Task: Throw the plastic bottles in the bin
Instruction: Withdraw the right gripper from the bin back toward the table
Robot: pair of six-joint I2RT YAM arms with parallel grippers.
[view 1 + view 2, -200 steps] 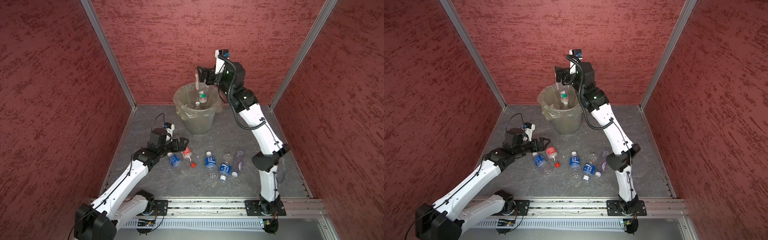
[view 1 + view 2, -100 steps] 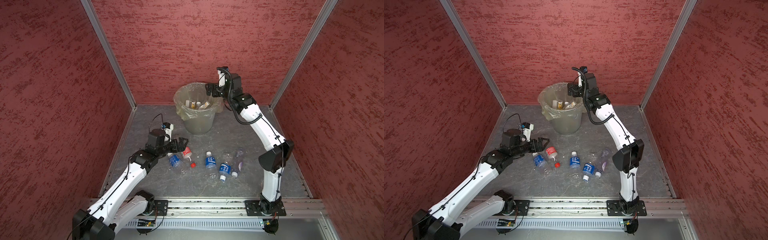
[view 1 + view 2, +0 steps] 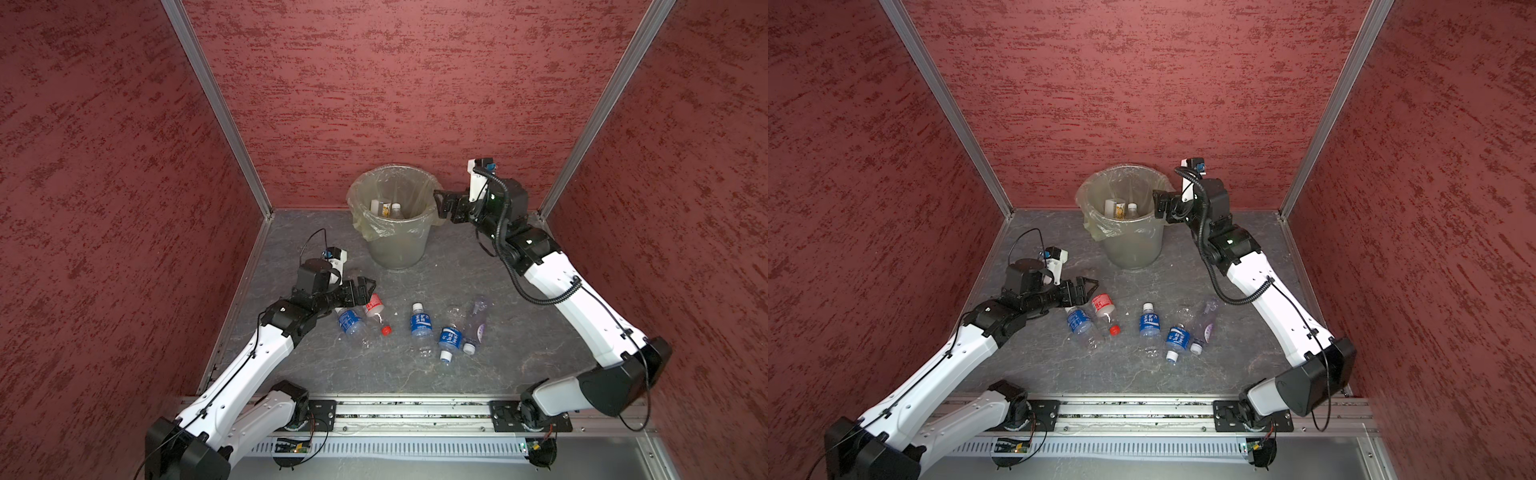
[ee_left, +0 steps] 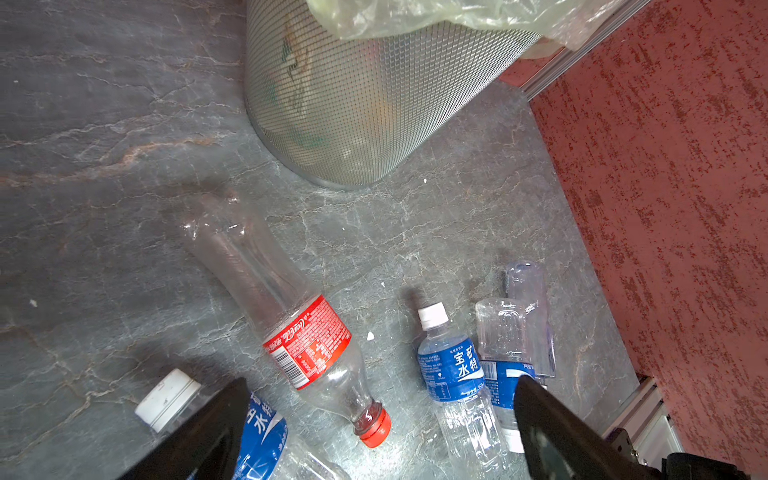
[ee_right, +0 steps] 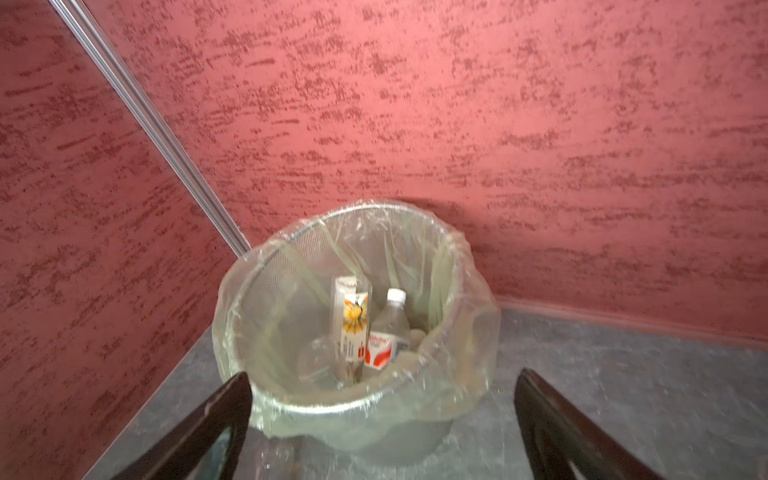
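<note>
Five plastic bottles (image 3: 419, 332) lie on their sides on the grey floor (image 3: 498, 365), in a loose row near the middle. Left to right:
- a blue-label bottle (image 3: 350, 323);
- a red-label bottle (image 3: 373, 306), its red cap (image 3: 386, 330) pointing near;
- a second blue-label bottle (image 3: 420, 325), its white cap (image 3: 417, 306) pointing far;
- a third blue-label bottle (image 3: 450, 338), cap end pointing near;
- a clear purplish bottle (image 3: 478, 322), touching the third on its right side.

The left gripper (image 3: 368, 292) sits at the far-left end of this row, well above the floor. Its jaws are spread to full width and grip nothing. In both top views it overlaps the base of the red-label bottle and the cap end of the first blue-label bottle; contact cannot be confirmed. In the left wrist view the red-label bottle (image 4: 307, 340) lies in the gap between the two fingers (image 4: 199, 436), and neither finger touches it.

Farther back, the bin (image 3: 395, 249) stands close to the far wall (image 3: 395, 104), lined with a translucent bag (image 3: 370, 224). The right gripper (image 3: 439, 206) is just beside the bin's right rim, outside it, at rim height, pointing at the bin — jaws fully spread, empty. Inside the bin, the right wrist view shows a white-capped bottle (image 5: 388, 328) and a yellow-and-white-labelled container (image 5: 353, 320), both leaning upright.
</note>
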